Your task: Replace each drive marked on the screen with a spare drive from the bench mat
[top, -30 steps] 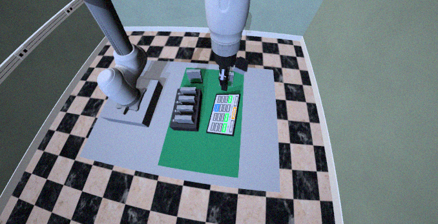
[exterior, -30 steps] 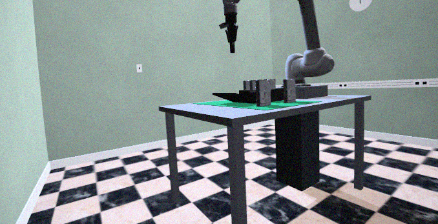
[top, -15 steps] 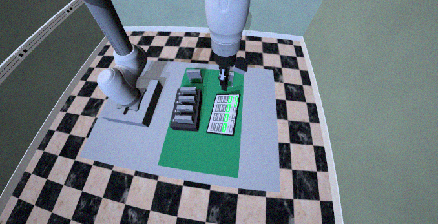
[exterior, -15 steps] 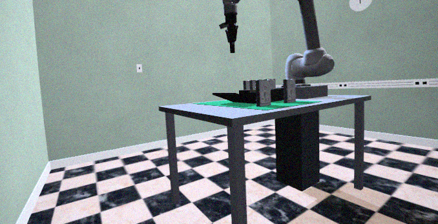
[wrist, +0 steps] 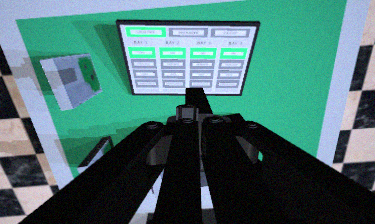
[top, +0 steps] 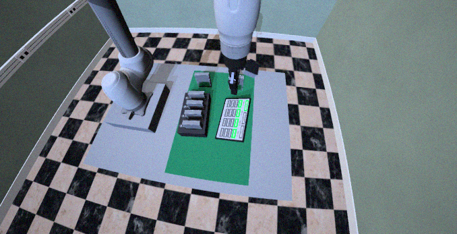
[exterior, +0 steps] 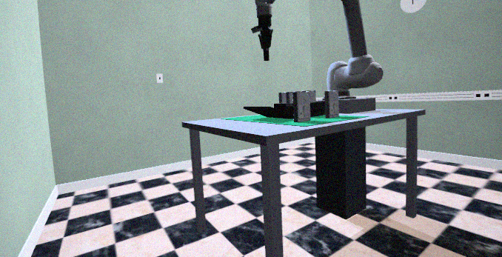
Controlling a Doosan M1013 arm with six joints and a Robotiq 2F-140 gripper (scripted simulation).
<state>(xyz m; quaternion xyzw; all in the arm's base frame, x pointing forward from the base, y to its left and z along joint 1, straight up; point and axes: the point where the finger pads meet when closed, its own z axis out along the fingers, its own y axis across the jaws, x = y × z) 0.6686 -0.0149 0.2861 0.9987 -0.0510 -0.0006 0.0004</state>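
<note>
My gripper (top: pixel 234 92) (exterior: pixel 266 60) (wrist: pixel 193 101) is shut and empty, high above the mat (top: pixel 209 162) (wrist: pixel 294 75). The dark dock (top: pixel 206 129) (exterior: pixel 283 111) stands on the mat with four grey drives upright in its bays; my fingers mostly hide it in the wrist view. One loose drive (top: pixel 203 79) (exterior: pixel 332 104) stands upright near the dock's far end. Another loose drive (top: pixel 241 81) (exterior: pixel 301 107) (wrist: pixel 64 82) stands upright beyond the screen, partly behind the gripper in the top view. The screen (top: pixel 232 119) (wrist: pixel 189 60) shows green top boxes for all four bays and a green top-left status box.
The arm's base block (top: pixel 135 123) (exterior: pixel 360 105) stands on the grey table (top: pixel 269 145) (exterior: pixel 229 126) beside the mat, on the dock's side. The tilted screen panel lies alongside the dock, across a strip of mat.
</note>
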